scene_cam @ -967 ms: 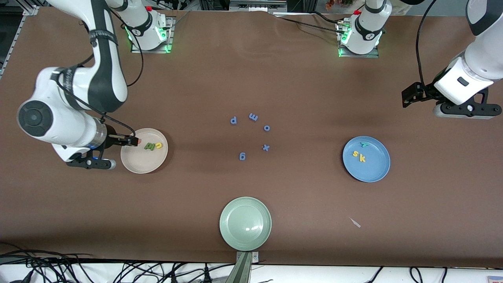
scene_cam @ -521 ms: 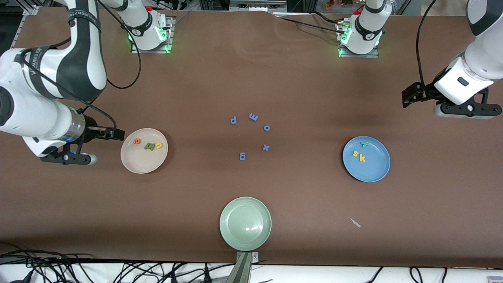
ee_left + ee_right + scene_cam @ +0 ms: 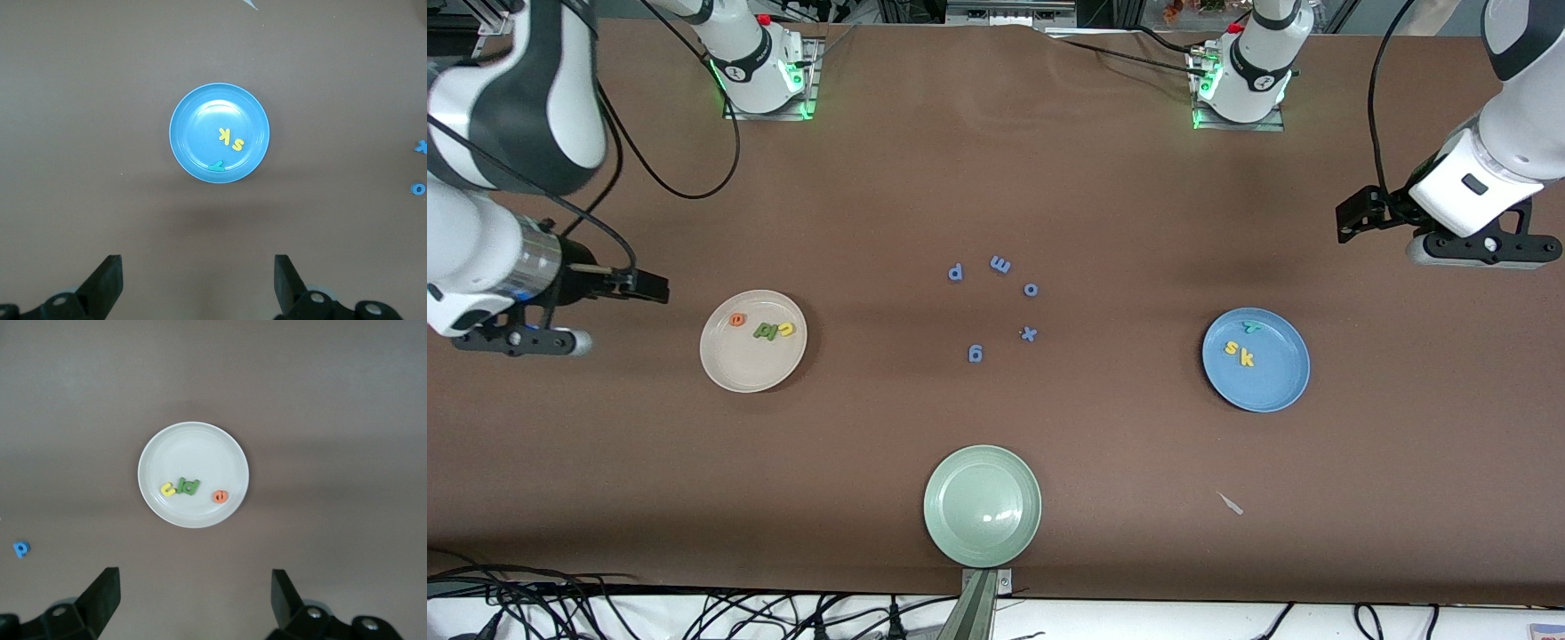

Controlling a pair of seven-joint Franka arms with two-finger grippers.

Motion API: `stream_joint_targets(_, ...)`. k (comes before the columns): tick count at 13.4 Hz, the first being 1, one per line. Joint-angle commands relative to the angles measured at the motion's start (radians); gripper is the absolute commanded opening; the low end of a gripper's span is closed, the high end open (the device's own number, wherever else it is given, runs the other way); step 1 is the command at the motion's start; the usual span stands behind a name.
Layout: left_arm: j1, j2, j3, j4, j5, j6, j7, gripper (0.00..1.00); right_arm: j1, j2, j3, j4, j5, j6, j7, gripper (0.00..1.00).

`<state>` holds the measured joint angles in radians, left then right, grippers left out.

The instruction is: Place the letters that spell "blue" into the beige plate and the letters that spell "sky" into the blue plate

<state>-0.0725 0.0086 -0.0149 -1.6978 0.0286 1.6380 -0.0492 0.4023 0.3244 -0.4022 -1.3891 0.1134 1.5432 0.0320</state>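
- Since we're going from the front camera outward, the pale green plate is sitting closest, with nothing in it, and a little pale scrap is lying on the brown surface over toward the left arm's end.
- The blue plate is sitting a bit farther out, toward the left arm's end, and it's carrying the letters that spell "sky": yellow "s" and yellow "k" are lying side by side, with the teal "y" resting by the plate's rim on the side toward the robots.
- The beige plate is sitting toward the right arm's end, and the letters that spell "blue" are all lying in it: orange "e", then the green "b" and "l" touching each other, then yellow "u".
- The five blue letters are lying loose mid-surface between those two plates.
- The right gripper is hanging over bare surface just beside the beige plate, jaws spread wide and holding nothing.
- The left gripper is waiting over bare surface well apart from the blue plate, jaws also spread wide and holding nothing.
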Motion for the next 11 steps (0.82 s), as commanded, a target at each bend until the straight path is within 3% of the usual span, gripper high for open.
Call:
stream_joint_targets(1, 0.007, 0.01, -0.002, 0.027, -0.016, -0.021, 0.026, 1.0, -0.234, -0.126, 0.273, -0.059, -0.084, -0.023, -0.007, 1.0)
stream_joint_targets(2, 0.007, 0.01, -0.002, 0.027, -0.016, -0.021, 0.026, 1.0, -0.284, -0.174, 0.32, -0.091, -0.101, -0.034, -0.01, 1.0)
stream_joint_targets(4, 0.007, 0.01, -0.002, 0.027, -0.016, -0.021, 0.026, 1.0, -0.299, -0.275, 0.339, -0.184, -0.107, -0.032, -0.009, 1.0)
stream_joint_targets(11, 0.007, 0.01, -0.002, 0.027, -0.016, -0.021, 0.026, 1.0, -0.29, -0.262, 0.338, -0.151, -0.141, -0.038, -0.012, 1.0)
